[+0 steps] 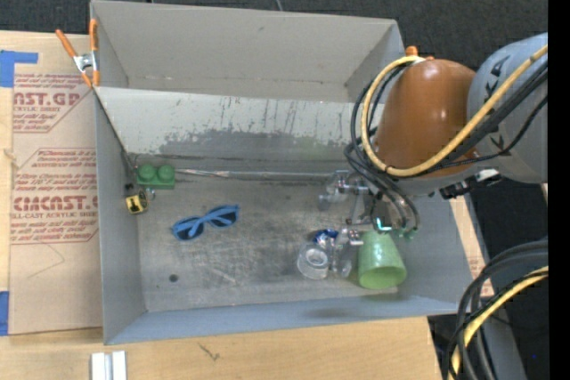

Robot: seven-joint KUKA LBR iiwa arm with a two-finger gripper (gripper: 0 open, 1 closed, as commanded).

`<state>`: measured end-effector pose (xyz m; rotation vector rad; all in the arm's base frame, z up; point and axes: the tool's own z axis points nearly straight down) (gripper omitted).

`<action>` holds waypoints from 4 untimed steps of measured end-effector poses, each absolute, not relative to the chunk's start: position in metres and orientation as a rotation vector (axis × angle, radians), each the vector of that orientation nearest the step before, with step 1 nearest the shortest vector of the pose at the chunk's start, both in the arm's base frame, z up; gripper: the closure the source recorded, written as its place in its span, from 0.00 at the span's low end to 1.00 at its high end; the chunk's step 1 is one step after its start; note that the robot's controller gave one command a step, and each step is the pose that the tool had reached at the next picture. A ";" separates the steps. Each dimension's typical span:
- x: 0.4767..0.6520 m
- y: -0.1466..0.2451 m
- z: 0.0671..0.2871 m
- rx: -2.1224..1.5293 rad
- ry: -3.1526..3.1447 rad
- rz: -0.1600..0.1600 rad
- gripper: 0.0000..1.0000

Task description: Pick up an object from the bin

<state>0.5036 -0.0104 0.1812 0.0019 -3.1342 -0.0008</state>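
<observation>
Camera view has the jaws low in the near-right corner of the bin [267, 40], over a pale green cup [381, 262], with a small clear cup [313, 262] and a small blue piece [322, 237] just beside it. I cannot tell whether the jaws are open or closed; the orange wrist cover [423, 116] and cables [363, 120] hide much of them. A grasp here could catch two things at once, or push the green cup against the wall; blue glasses [206, 221] and a green block [156, 176] lie well apart to the left.

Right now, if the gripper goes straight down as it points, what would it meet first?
Probably the light green cup just beneath the gripper, or the small clear cup beside it; depth is unclear.
</observation>
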 end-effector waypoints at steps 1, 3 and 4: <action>0.544 -0.030 0.071 0.276 -3.138 -0.001 0.00; 0.540 -0.081 0.073 0.324 -3.131 -0.002 1.00; 0.544 -0.085 0.225 0.488 -3.114 0.005 1.00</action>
